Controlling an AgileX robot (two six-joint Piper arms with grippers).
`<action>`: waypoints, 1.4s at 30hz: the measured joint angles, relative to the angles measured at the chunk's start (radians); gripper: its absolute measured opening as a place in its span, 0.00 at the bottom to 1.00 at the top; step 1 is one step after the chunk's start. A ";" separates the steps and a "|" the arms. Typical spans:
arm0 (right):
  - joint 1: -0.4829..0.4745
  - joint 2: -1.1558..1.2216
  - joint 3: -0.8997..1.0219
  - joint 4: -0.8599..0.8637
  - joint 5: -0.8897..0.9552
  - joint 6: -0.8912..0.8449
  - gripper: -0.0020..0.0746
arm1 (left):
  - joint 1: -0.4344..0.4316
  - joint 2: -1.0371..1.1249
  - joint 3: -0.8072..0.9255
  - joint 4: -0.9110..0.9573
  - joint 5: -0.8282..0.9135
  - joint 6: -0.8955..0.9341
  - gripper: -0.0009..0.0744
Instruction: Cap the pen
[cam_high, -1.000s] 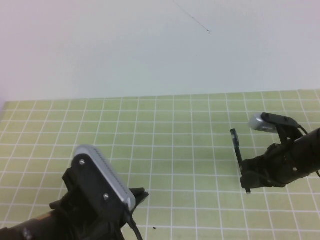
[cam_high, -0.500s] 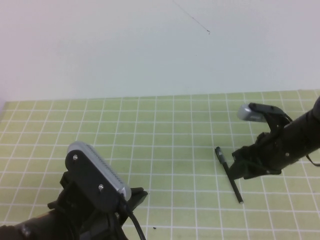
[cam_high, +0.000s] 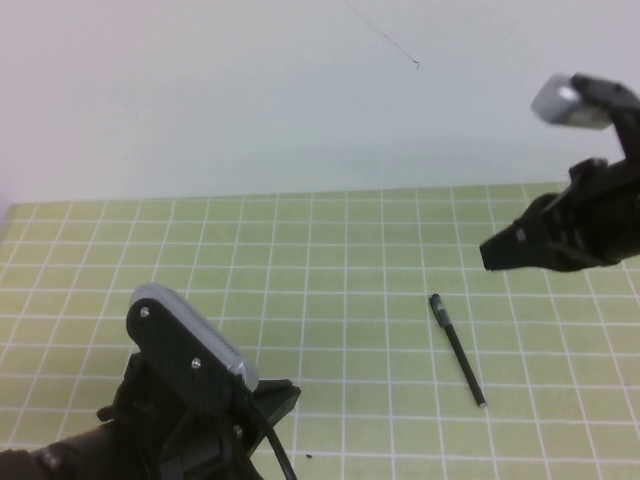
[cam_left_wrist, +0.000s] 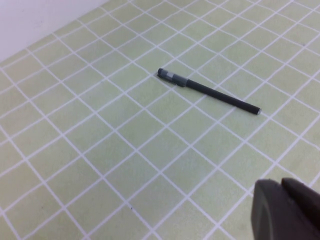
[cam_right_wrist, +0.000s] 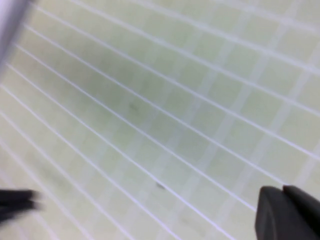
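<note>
The pen (cam_high: 458, 348) lies flat on the green grid mat, right of centre, free of both grippers. Its small silvery tip points toward the near edge. Its far end is thicker, with a grey band (cam_left_wrist: 172, 76). No separate cap shows. The pen also lies in the left wrist view (cam_left_wrist: 209, 91). My right gripper (cam_high: 492, 252) hangs high above and to the right of the pen, shut and empty; its tips show in the right wrist view (cam_right_wrist: 283, 192). My left gripper (cam_high: 282, 392) is well above the mat at the near left, shut and empty, well left of the pen (cam_left_wrist: 281, 186).
The green grid mat (cam_high: 300, 300) covers the table up to a plain white wall (cam_high: 250, 100) at the back. The left arm's camera housing (cam_high: 185, 345) fills the near left corner.
My right gripper lowered the pen to the mat, let it go, then rose up and to the right. The pen now lies flat. My left arm barely moved.
</note>
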 joint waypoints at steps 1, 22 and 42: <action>0.000 -0.012 0.000 0.028 0.000 0.000 0.03 | 0.000 0.000 0.000 0.000 0.000 0.000 0.01; -0.013 -0.453 0.089 -0.048 -0.253 -0.350 0.03 | 0.000 0.036 0.000 0.000 0.049 0.000 0.01; -0.082 -1.026 0.492 -0.062 -0.150 -0.364 0.02 | 0.146 0.148 0.028 -0.075 -0.074 -0.005 0.01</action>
